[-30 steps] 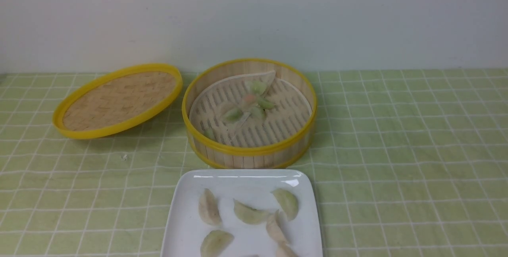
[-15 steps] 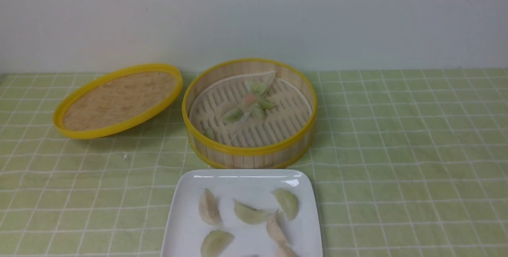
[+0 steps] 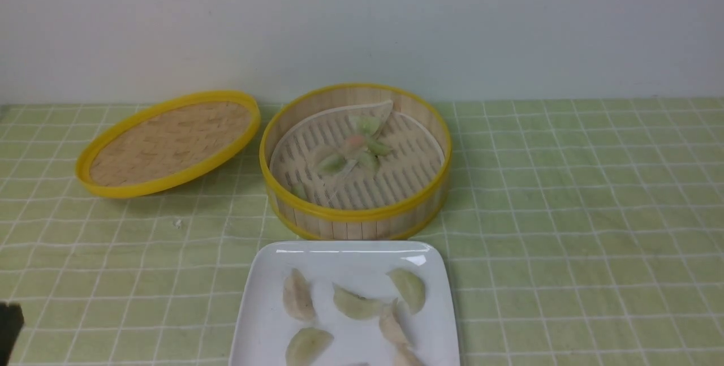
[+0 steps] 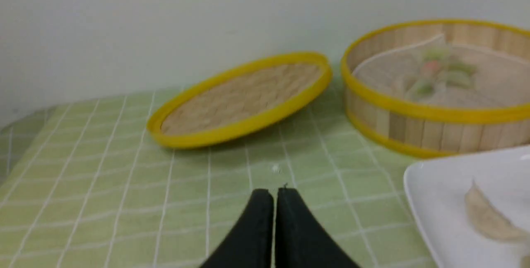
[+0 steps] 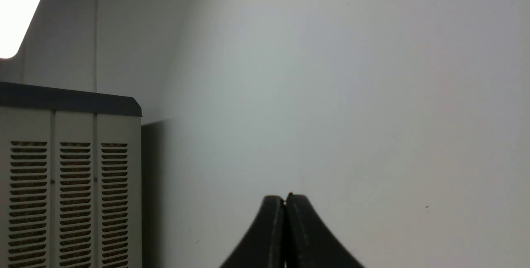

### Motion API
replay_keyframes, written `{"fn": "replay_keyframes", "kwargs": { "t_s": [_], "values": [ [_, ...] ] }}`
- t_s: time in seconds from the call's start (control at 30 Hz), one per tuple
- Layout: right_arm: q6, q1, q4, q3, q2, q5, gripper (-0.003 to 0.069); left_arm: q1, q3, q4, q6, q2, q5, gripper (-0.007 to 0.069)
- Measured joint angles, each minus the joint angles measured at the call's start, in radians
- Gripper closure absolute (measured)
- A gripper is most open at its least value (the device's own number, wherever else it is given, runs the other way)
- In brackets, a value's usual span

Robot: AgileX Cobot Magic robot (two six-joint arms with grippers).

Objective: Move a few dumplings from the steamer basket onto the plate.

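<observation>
While the left tool (image 4: 275, 201) hangs low over the near left part of the green checked surface (image 3: 565, 230), its jaws are closed together, nothing between them. Plate (image 3: 339, 264), white and square, lies to the right of this tool; several dumplings (image 3: 357, 304) rest on it, green-tinted and pale, one pair touching. Beyond the plate, farther from the tool and to its right, stands the steamer basket (image 3: 355, 214), yellow-rimmed; a loose cluster of small dumplings lies on its slatted floor, with pale cloudy pieces among them. Woven lid (image 3: 169, 142) leans tilted, ahead of the left tool, left of the basket. Right tool (image 5: 284, 206): also closed, empty, facing a bare pale wall (image 5: 331, 94).
</observation>
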Motion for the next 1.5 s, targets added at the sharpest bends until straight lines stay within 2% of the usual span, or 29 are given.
{"fn": "replay_keyframes", "kwargs": {
  "t_s": [0.07, 0.2, 1.27, 1.37, 1.5],
  "values": [
    [0.0, 0.0, 0.0, 0.0, 0.0, 0.0, 0.0673, 0.017, 0.086, 0.0, 0.003, -0.058, 0.012, 0.0631],
    [0.0, 0.0, 0.0, 0.001, 0.0, 0.0, 0.0673, 0.018, 0.103, 0.001, 0.003, -0.083, 0.085, 0.0631],
    [0.025, 0.0, 0.005, 0.004, 0.0, 0.014, 0.0673, 0.018, 0.103, 0.0, 0.003, -0.084, 0.086, 0.0631],
    [-0.005, 0.0, 0.057, 0.004, 0.0, 0.02, 0.0673, 0.018, 0.103, 0.0, 0.003, -0.084, 0.086, 0.0631],
    [-0.179, 0.0, 0.252, 0.019, 0.0, 0.049, 0.0673, 0.018, 0.103, 0.0, 0.003, -0.084, 0.086, 0.0631]
  ]
}}
